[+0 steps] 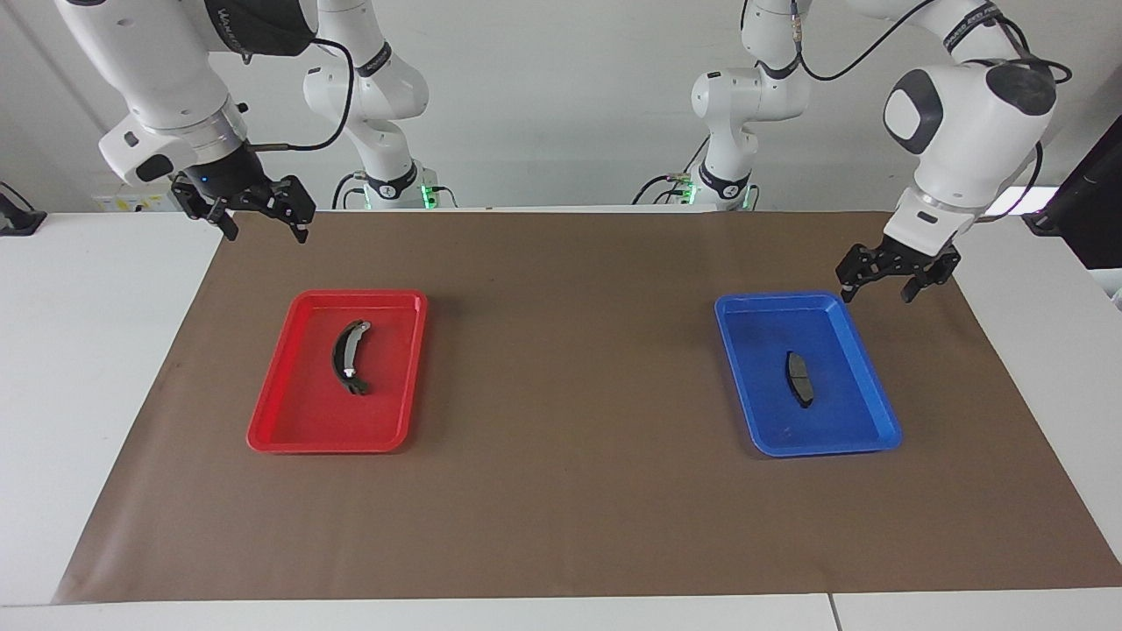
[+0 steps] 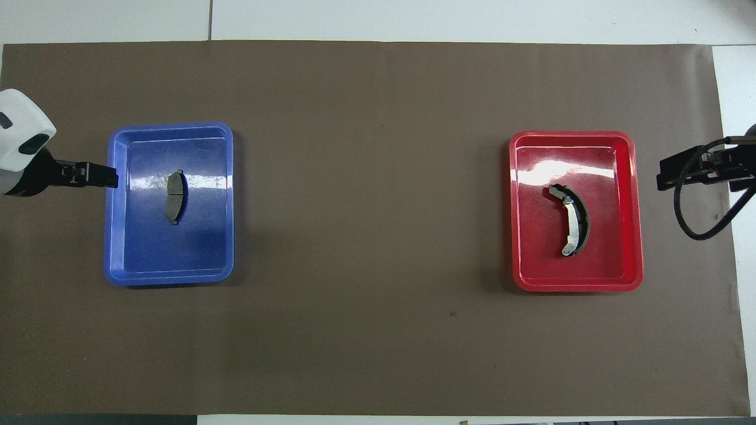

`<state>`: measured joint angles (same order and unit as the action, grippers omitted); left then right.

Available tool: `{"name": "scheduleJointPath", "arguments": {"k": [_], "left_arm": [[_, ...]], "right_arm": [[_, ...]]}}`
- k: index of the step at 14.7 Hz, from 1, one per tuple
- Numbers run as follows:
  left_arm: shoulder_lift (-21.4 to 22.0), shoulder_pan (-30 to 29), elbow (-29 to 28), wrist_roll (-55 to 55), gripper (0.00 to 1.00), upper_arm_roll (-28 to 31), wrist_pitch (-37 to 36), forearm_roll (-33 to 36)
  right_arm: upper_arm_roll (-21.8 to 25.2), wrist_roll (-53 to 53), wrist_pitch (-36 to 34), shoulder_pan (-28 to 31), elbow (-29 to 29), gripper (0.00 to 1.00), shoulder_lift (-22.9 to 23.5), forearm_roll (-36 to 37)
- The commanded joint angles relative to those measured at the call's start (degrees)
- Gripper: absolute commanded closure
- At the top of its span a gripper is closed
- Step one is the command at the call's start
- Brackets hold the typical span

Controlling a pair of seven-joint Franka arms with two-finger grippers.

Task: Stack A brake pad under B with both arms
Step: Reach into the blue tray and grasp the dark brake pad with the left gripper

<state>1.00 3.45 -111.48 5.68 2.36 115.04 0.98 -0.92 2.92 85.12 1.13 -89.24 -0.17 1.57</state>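
The A brake pad (image 1: pixel 798 379) (image 2: pixel 175 196), short, flat and all dark, lies in the blue tray (image 1: pixel 824 447) (image 2: pixel 168 277) toward the left arm's end of the table. B (image 1: pixel 349 358) (image 2: pixel 573 219), the long curved crescent with a silvery strip, lies in the red tray (image 1: pixel 324 443) (image 2: pixel 576 286) toward the right arm's end. My left gripper (image 1: pixel 877 294) (image 2: pixel 94 175) hangs open and empty over the blue tray's outer rim. My right gripper (image 1: pixel 266 232) (image 2: pixel 679 174) hangs open and empty over the mat beside the red tray.
A brown mat (image 1: pixel 570 394) (image 2: pixel 378 177) covers the white table under both trays. Bare mat lies between the two trays. A black cable (image 2: pixel 703 218) loops down from the right gripper.
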Motion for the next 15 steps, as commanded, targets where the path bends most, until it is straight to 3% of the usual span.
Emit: {"name": "scheduleJointPath", "arguments": {"k": [1,7,9,15], "left_arm": [[-4.5,1.38,-3.74,0.21,0.0,0.1,8.42,0.6],[-10.93,2.61,-11.82,-0.14,0.02,0.1,24.16,0.6],[-13.12,2.7,-12.01,-0.14,0.02,0.1,25.58,0.6],[-12.43,2.87,-14.82,-0.41,0.09,0.1,25.58,0.6]], "right_arm": [[-0.22,0.6,-0.48,0.19,-0.14,0.0,-0.09,-0.25],[-0.22,0.6,-0.48,0.28,-0.14,0.0,-0.09,-0.25],[-0.22,0.6,-0.48,0.28,-0.14,0.0,-0.09,-0.25],[-0.22,0.51,-0.48,0.28,-0.14,0.0,-0.09,-0.25]]}}
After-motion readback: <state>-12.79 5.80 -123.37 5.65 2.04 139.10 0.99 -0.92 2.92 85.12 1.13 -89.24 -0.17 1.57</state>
